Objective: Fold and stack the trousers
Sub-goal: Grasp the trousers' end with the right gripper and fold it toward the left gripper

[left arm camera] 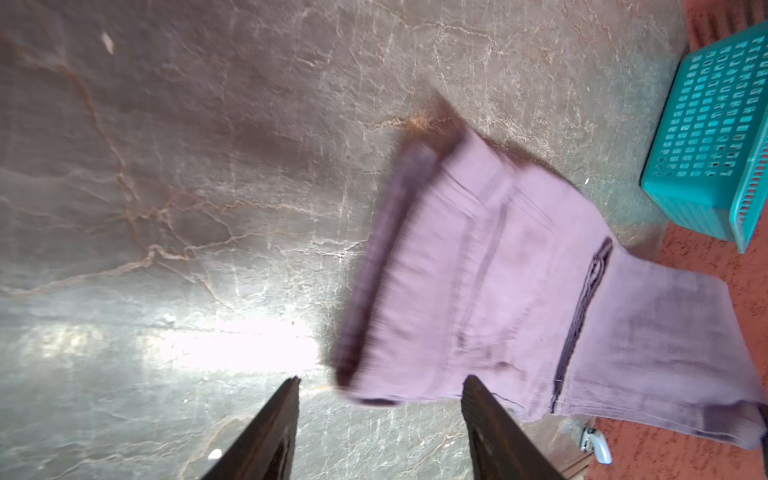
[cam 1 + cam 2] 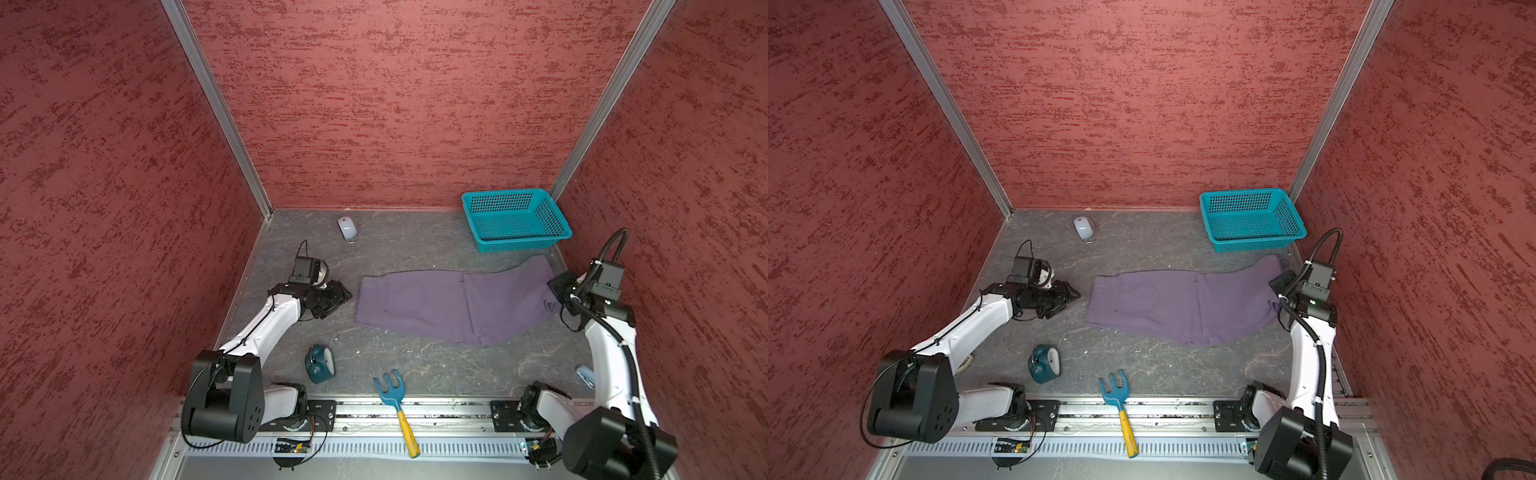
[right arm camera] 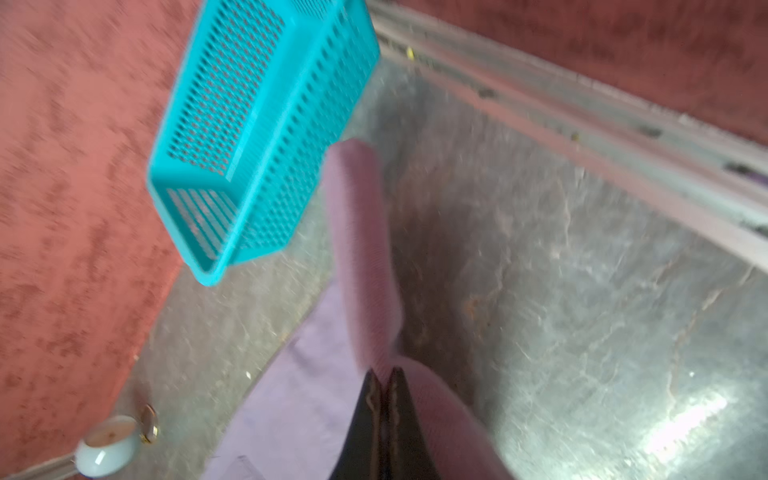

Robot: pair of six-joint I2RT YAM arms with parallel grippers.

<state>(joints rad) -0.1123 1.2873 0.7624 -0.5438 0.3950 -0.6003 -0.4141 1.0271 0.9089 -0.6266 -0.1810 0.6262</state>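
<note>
While the left pincer (image 1: 381, 379) stands spread beside the trousers (image 2: 415, 303), the right pincer (image 3: 385, 372) seemingly pinches their edge.

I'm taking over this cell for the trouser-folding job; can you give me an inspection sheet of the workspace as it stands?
Surface: grey marbled tabletop, few pale specks.
Job's things: trousers lie part-folded across the middle, right end bunched.
Clutter: teal basket, computer mouse, alarm clock, toy rake, small pale item beside right arm.
Grippers: left gripper open beside the waistband; right gripper shut on the opposite end.
Cables: black cable loops above left wrist; corrugated hose along right arm.
Surroundings: red textured walls on three sides, metal rail in front.
</note>
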